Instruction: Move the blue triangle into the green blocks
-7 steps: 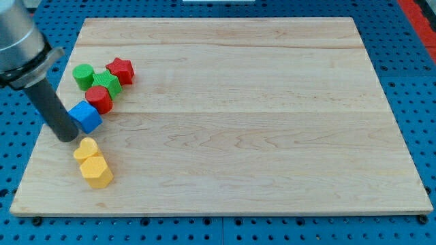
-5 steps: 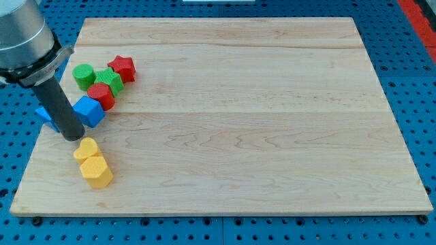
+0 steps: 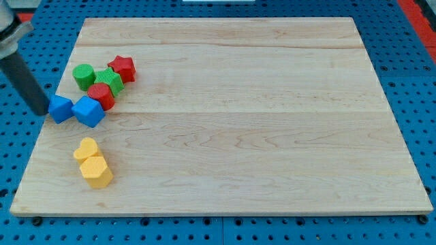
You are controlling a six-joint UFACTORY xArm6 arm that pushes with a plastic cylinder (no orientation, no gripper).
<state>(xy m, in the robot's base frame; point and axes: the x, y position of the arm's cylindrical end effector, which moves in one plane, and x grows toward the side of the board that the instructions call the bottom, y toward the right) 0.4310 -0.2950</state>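
Note:
The blue triangle [image 3: 60, 108] lies at the board's left edge, touching a blue cube [image 3: 88, 111] on its right. My tip [image 3: 43, 111] is just left of the triangle, at the board's edge, touching or nearly touching it. The green blocks lie up and to the right: a green cylinder [image 3: 84, 76] and a green star-like block [image 3: 108, 81].
A red cylinder [image 3: 101, 96] sits between the blue cube and the green blocks. A red star [image 3: 122, 68] is right of the green blocks. A yellow heart [image 3: 86, 148] and a yellow hexagon [image 3: 96, 171] lie lower left. The wooden board [image 3: 238, 122] rests on a blue pegboard.
My tip has moved left and up, from beside the blue cube and above the yellow heart to the left of the blue triangle, which now shows fully.

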